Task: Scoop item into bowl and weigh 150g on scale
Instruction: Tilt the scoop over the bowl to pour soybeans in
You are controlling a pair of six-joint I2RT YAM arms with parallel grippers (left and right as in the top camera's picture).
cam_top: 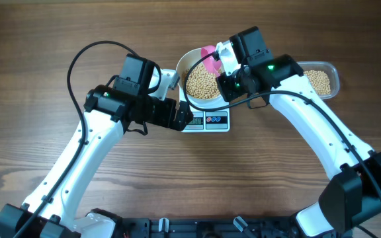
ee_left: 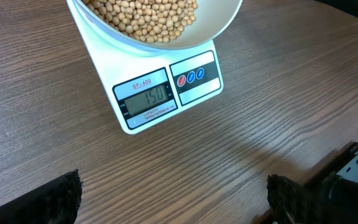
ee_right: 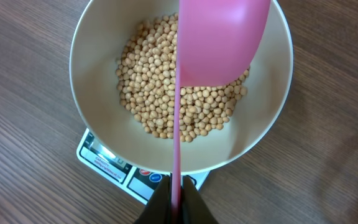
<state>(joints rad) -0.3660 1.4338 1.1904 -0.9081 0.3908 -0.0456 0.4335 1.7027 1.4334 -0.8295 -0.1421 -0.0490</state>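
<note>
The left arm [cam_top: 78, 158] reaches up from 7 o'clock, its wrist bent so the left gripper [ee_left: 174, 205] points toward 3 o'clock with jaws spread wide and empty, while the right arm [cam_top: 323, 132] arches from 5 o'clock toward 12, the right gripper [ee_right: 176, 204] pinched tight on a pink scoop [ee_right: 222, 37].

beans [ee_right: 154, 87]: small, round, tan-yellow, pea-sized; a loose heap across the bottom of the bowl, lying well below the rim.
beans, second lot [cam_top: 319, 80]: same kind, in a clear container [cam_top: 335, 71] to the right of the bowl and apart from it.
bowl [ee_right: 95, 74]: round, plain white, smooth sides; upright, standing on the scale, overhanging its back part.
scale [ee_left: 114, 65]: flat, white, square, flat on the wooden table.
display [ee_left: 146, 99]: grey LCD on the front edge, uncovered; reads 150.
button panel [ee_left: 195, 76]: just beside the display; one red and two blue round buttons.
</note>
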